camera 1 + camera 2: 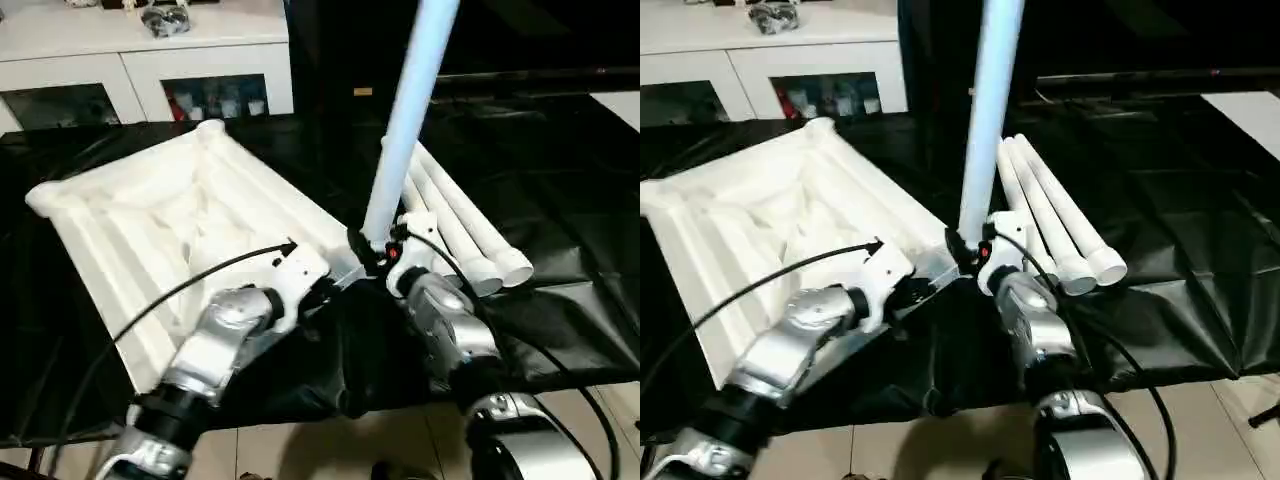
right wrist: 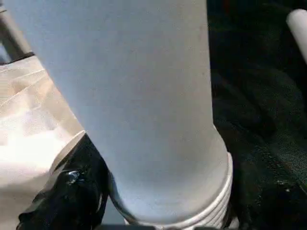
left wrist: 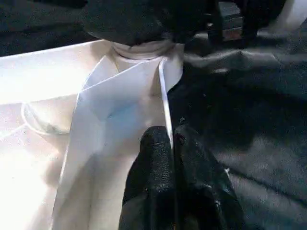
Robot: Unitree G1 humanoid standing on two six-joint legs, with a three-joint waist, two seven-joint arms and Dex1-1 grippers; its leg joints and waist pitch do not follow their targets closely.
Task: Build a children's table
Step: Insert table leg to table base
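- Tabletop (image 1: 160, 215): white ribbed plastic, lying underside up on the black sheet (image 1: 560, 230), left half of the head view, turned at an angle; its near corner sits at frame centre.
- Upright leg (image 1: 405, 110): a white tapered tube rising from that near corner to the top edge of the frame, leaning slightly right; its ribbed foot end meets the corner socket (image 3: 144, 48).
- Spare legs (image 1: 460, 225): three tubes lying side by side just right of the upright leg, open ends toward the lower right.
- Left gripper (image 3: 173, 158): fingers together, pinching the thin rim of the tabletop near the socket.
- Right gripper (image 1: 378, 250): jaws set apart around the base of the upright leg, clamped on it.
- Handling, as a judgement: the parts look light and stiff; the smooth tube is likely slippery, so a hold low down near the ribbed end suits it best. The thin rim may flex under a pinch.
- Edges: the near edge of the table (image 1: 580, 375) runs close below both forearms.
- Open room: bare black sheet lies at upper right and far right; a white cabinet (image 1: 150, 60) stands well behind at upper left.
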